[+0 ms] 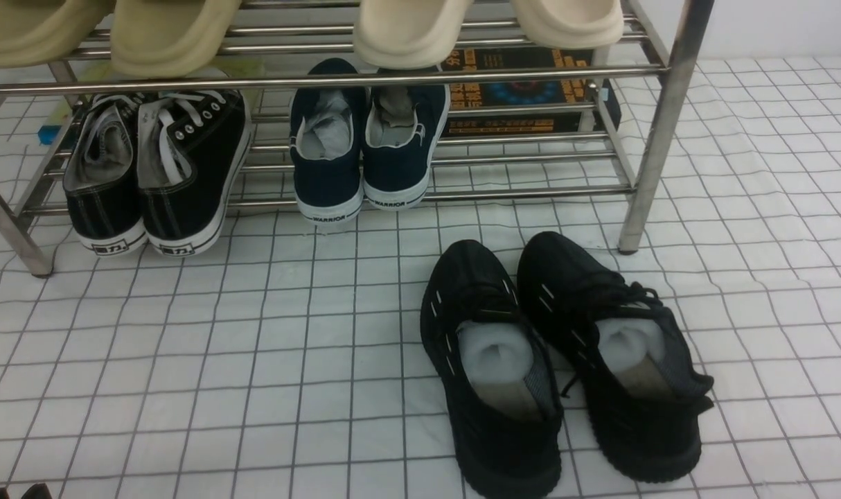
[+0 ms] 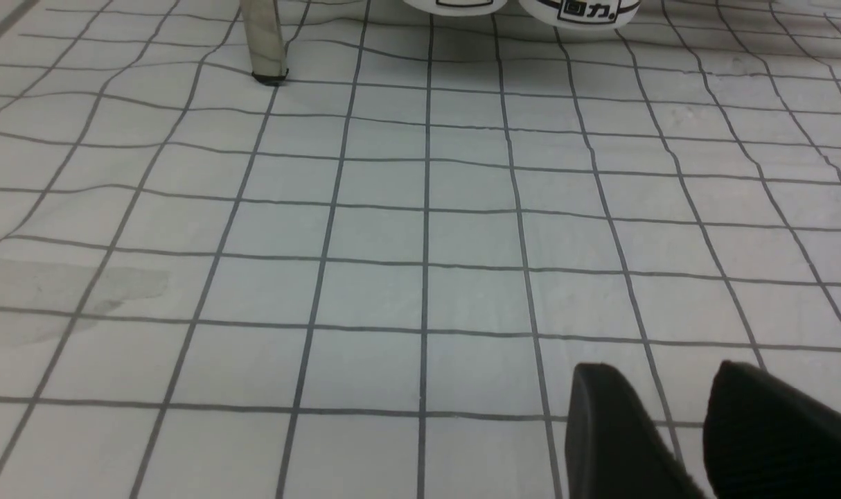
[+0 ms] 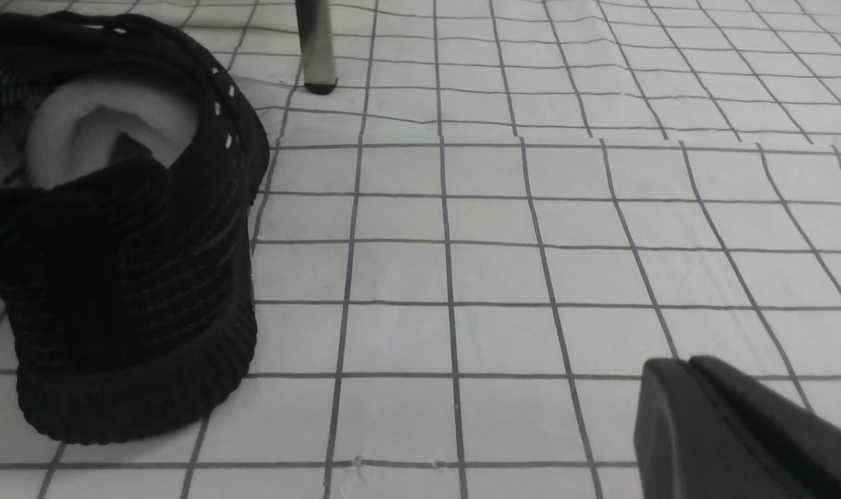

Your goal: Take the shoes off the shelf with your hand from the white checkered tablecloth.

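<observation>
Nearest the camera, at the front view's lower left corner, two dark fingertips of the left gripper (image 1: 17, 492) just poke into sight; its wrist view shows the two fingers (image 2: 621, 436) a little apart with bare cloth between them, gripping nothing. The right gripper (image 3: 732, 430) shows only in its own wrist view, closed, its two dark fingertips pressed together. Both hang over the white checkered tablecloth (image 1: 254, 360), which lies bare across the left and middle. The black shoes (image 1: 559, 360) stand side by side on the cloth to the right, toes toward the shelf (image 1: 659, 132), clear of its right front leg. Farther back, black canvas sneakers (image 1: 157, 173) and navy sneakers (image 1: 365, 152) sit on the lowest bars, heels overhanging the front edge, beige slippers (image 1: 406, 28) above.
</observation>
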Robot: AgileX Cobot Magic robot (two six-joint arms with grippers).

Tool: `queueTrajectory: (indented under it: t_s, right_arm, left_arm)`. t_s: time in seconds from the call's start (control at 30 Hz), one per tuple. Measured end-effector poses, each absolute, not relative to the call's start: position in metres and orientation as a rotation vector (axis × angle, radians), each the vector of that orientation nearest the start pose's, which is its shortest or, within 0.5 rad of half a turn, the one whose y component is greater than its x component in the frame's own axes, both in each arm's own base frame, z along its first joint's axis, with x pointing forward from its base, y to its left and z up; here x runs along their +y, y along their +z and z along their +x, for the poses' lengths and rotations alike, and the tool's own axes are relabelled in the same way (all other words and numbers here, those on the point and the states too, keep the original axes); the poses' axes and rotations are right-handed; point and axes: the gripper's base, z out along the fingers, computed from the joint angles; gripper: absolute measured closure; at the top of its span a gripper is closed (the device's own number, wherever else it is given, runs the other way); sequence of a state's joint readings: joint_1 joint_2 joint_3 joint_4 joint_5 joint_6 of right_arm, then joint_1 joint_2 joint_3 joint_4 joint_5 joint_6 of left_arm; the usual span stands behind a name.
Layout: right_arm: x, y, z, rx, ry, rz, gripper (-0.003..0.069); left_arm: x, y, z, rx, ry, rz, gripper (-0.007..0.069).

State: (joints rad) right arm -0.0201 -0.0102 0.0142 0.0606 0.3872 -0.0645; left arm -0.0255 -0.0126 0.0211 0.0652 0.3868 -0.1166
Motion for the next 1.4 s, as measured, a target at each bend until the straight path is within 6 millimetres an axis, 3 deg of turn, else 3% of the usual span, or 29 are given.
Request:
queueTrajectory:
  t_s: [1.4]
  right_arm:
    - [0.0031, 0.1740, 0.0519, 1.876, 0.018, -0.069, 0.0595]
  left_arm:
    - [0.0009, 0.1721, 0.0521, 1.878, -0.033, -0.046, 0.0385]
